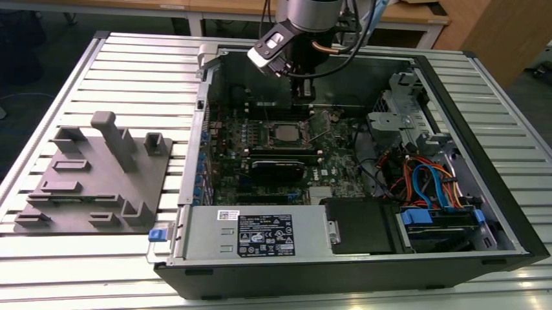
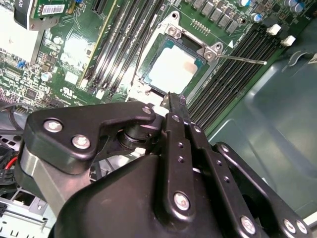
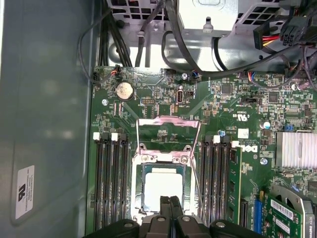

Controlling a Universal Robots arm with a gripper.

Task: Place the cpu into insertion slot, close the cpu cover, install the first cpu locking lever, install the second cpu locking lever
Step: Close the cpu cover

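Cpu point(image 3: 162, 191) in insertion slot point(image 3: 139, 191) | cpu cover point(image 3: 168, 120) up | tool point(image 3: 171, 200) clenched, empty | we fear it bumps cpu crooked.

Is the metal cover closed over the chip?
No, the cpu cover stands flipped open, and the cpu lies uncovered.

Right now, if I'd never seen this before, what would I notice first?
Probably the open computer case lying on the slatted table, with the robot arm's gripper reaching down into it. Close to the gripper, the shiny cpu sits in its insertion slot with the cpu cover flipped open. A grey block fixture lies at the exterior view's left.
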